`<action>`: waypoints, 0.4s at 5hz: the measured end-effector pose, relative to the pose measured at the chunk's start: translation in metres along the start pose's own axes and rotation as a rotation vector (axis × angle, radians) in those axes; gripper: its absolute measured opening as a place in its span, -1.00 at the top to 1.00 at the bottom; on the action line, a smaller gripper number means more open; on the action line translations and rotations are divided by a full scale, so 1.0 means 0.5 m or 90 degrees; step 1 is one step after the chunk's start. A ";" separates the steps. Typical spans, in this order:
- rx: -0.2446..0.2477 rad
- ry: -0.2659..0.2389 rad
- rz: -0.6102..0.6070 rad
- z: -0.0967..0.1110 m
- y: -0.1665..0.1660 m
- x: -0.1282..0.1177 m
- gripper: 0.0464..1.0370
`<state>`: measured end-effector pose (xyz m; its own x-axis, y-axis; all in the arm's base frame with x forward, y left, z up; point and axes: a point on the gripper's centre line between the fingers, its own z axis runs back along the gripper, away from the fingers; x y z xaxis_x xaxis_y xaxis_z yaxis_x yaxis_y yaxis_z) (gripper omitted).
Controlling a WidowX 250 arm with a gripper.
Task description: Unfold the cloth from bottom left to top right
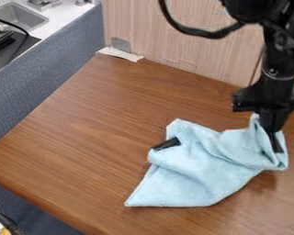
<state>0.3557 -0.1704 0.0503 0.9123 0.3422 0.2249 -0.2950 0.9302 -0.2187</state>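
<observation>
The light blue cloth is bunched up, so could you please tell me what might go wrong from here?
The gripper is in among bunched folds at the cloth's right end, so a pull might drag several layers together. Nothing visible pins its lower-left corner to the table, so the whole cloth could slide. The small black object at its left edge might get dragged along.

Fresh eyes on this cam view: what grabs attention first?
The crumpled light-blue cloth on the brown wood tabletop, lower right of centre. Then the black gripper, down in the bunched cloth at its right end. Third, a small black piece at the cloth's left edge.
</observation>
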 end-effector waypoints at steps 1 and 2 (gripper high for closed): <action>-0.004 0.008 -0.006 -0.017 -0.008 0.003 0.68; -0.002 0.018 -0.003 -0.020 -0.006 0.008 0.18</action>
<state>0.3630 -0.1729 0.0424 0.9215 0.3332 0.1994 -0.2892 0.9316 -0.2203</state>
